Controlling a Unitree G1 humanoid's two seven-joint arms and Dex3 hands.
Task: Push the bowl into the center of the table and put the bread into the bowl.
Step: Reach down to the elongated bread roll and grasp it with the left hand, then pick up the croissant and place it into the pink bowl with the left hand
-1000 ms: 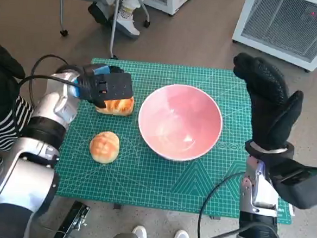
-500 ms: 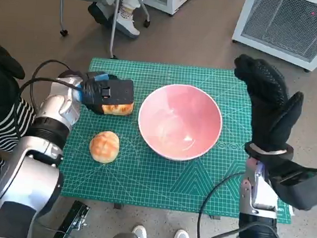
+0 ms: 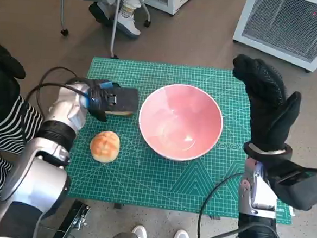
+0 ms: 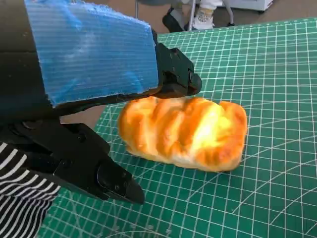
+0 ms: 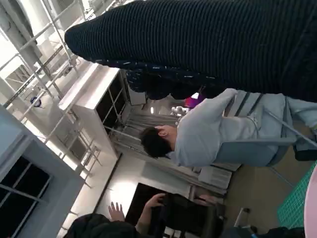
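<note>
Left hand (image 3: 113, 99) low over bread (image 4: 183, 133), fingers apart | right hand (image 3: 268, 105) raised upright, empty, spread

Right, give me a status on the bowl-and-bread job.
Done: the pink bowl sits about mid-mat. In hand: the left hand is over the oblong loaf, fingers on either side; the loaf lies on the green mat, not lifted. Left: no bread in the bowl; the round bun lies untouched. The right hand is raised, holding nothing.
</note>
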